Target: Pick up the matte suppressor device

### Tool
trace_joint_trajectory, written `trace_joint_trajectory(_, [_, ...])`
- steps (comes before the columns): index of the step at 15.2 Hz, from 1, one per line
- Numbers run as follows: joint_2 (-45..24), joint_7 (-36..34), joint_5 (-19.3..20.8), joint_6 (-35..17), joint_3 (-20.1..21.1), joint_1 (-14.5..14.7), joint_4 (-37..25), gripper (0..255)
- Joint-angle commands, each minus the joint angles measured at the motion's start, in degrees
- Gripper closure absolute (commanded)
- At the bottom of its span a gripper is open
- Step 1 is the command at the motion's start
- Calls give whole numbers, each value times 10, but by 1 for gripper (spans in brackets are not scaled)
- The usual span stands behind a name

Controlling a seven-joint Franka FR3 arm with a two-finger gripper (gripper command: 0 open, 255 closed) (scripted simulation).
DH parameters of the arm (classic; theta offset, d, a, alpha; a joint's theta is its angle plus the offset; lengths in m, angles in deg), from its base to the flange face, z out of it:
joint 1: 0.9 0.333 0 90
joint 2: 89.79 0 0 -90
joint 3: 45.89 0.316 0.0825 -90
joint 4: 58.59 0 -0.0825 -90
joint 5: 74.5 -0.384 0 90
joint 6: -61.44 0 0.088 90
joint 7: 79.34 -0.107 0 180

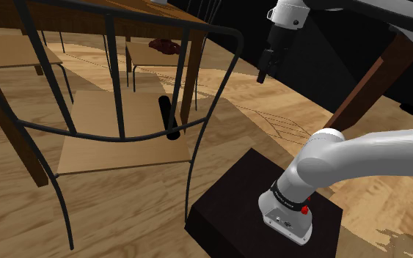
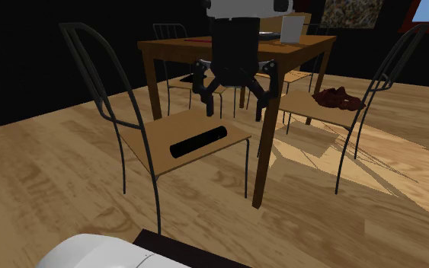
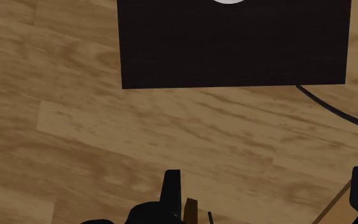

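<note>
Flat on chair seat [image 2: 150,145]: suppressor [image 2: 197,142]

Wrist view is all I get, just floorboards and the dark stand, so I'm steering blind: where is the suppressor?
Observer: The black suppressor lies on its side on the wooden seat of the nearest chair.
Operator: Where is my hand relative to it?
Observer: The hand hangs higher than the seat, touching nothing; in the shoulder view it is to the right of that chair.
Operator: Anything else nearby?
Observer: A dark red crumpled thing sits on another chair, beside the table.
</note>
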Motion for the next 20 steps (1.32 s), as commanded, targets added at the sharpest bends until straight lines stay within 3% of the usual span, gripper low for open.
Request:
trace_joint_trajectory(1, [0, 0, 0, 0, 0, 0, 0, 0])
trace_joint_trajectory(11, [-143, -177, -46, -132, 106, -2, 1, 0])
trace_joint_trajectory(20, [-330, -338, -30, -224, 181, -13, -76, 0])
